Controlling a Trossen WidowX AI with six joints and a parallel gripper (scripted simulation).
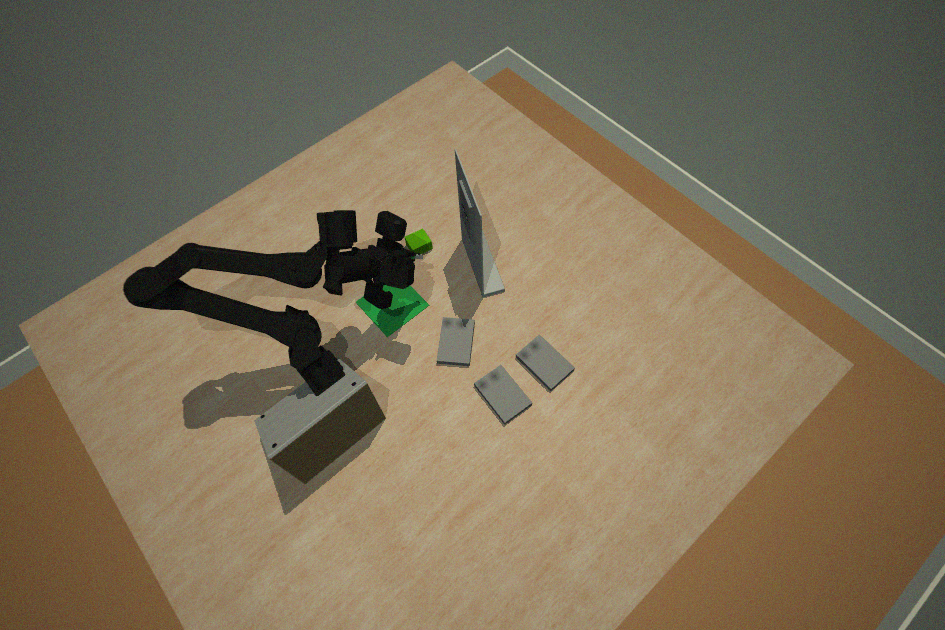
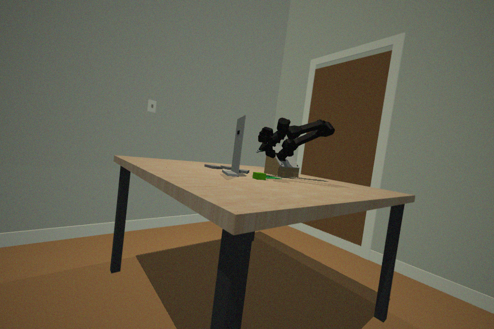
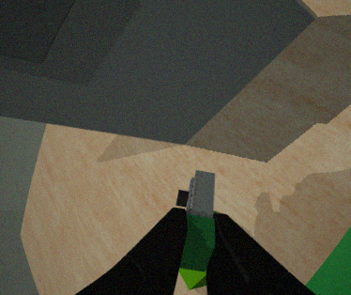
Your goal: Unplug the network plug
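Above the table: the black parallel-jaw gripper (image 3: pixel 199 219) hangs tilted downward off the wooden table top (image 1: pixel 562 482), near the upright grey panel (image 1: pixel 473 230) but apart from it.
Pincer: nearly closed, the two black fingers clamped on the small network plug (image 3: pixel 202 194).
Plug: its grey front end sticks out past the fingertips; a dark green part sits in shadow between the fingers. It is out of the panel and up in the air.
Thin tab: too small to make out; a tiny dark bit shows beside the grey end in the wrist view.
Marked square: the flat green patch (image 1: pixel 408 304) is partly covered by the arm from above; only its corner shows at the wrist view's right edge.
Green block: a small bright green cube (image 1: pixel 419 241) lies on the table between gripper and panel.
Bright green sliver under the fingers: cannot tell whether it belongs to the plug or lies below.
Panel sockets: hidden; the top view sees the panel edge-on, and the wrist view cuts it off.
Gripper from the room view: a dark cluster, fingers not distinguishable.
Elsewhere: three flat grey plates (image 1: pixel 502 393) lie well apart from the gripper.
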